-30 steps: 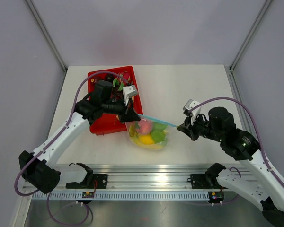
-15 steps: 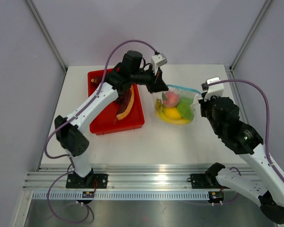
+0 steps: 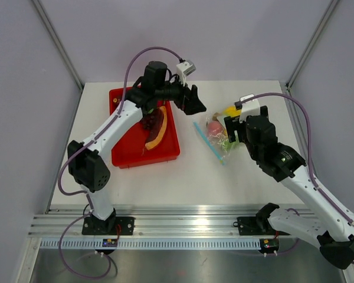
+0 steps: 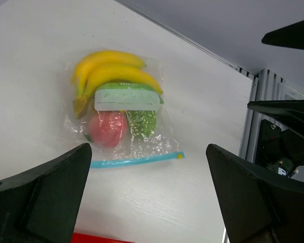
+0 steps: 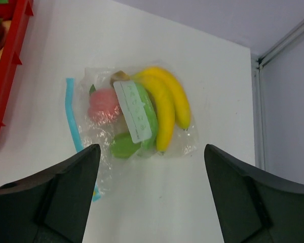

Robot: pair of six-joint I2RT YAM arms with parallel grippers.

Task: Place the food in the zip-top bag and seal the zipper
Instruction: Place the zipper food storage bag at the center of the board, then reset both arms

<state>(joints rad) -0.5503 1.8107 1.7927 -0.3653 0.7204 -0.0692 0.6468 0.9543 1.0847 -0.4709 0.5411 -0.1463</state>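
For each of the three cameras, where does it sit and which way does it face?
Top external: above and behind the bases, facing down at the table; both arms, left tool and right tool show.
Left wrist: on the left arm, facing down at the zip-top bag; its spread fingers show.
Right wrist: on the right arm, facing down at the bag; its spread fingers show.
Both wrist views share bag, bananas and zipper.

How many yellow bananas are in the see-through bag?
2. One banana lies beside the other banana inside the bag, far from the blue zipper. More may hide underneath.
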